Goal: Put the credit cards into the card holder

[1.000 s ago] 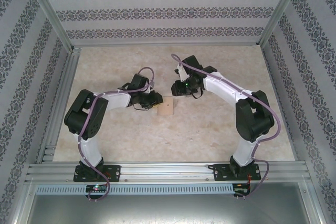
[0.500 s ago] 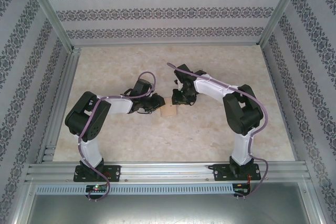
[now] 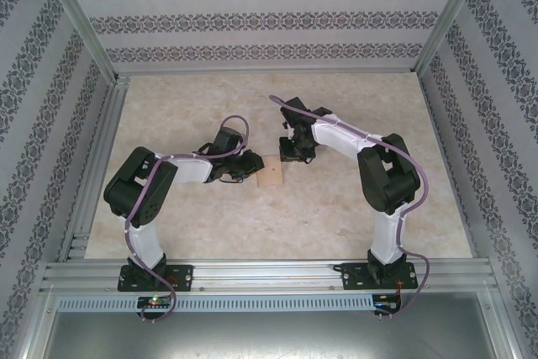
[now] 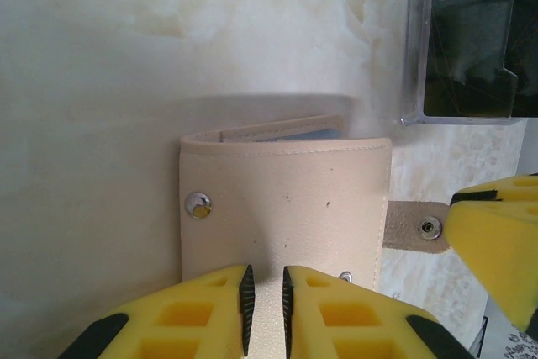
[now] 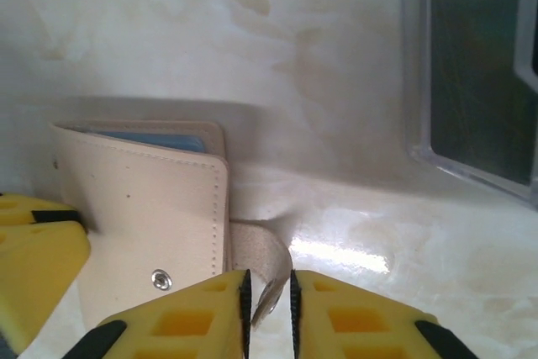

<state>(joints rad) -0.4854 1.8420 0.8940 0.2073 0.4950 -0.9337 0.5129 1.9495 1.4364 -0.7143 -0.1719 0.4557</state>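
Note:
The beige card holder (image 3: 269, 176) lies folded on the table between the two arms, with a blue card edge (image 4: 311, 134) showing in its far pocket. My left gripper (image 4: 264, 308) is shut on the holder's near edge (image 4: 286, 208). The holder's strap (image 5: 256, 254) with its snap curls up between the pads of my right gripper (image 5: 267, 313), which is still part open around it. That blue card (image 5: 160, 139) and the holder's cover (image 5: 143, 208) lie left of the right gripper. Dark credit cards (image 4: 471, 39) sit in a clear plastic case beyond the holder.
The clear case (image 5: 475, 73) lies on the marble table (image 3: 210, 107) just past the holder, close to the right arm. A yellow finger of the right gripper (image 4: 496, 241) reaches the strap's snap (image 4: 430, 226). Aluminium frame rails (image 3: 92, 166) and patterned walls bound the table.
The right arm swung in and down towards the holder, and its jaws narrowed around the strap. The left arm settled slightly lower and stayed on the holder.

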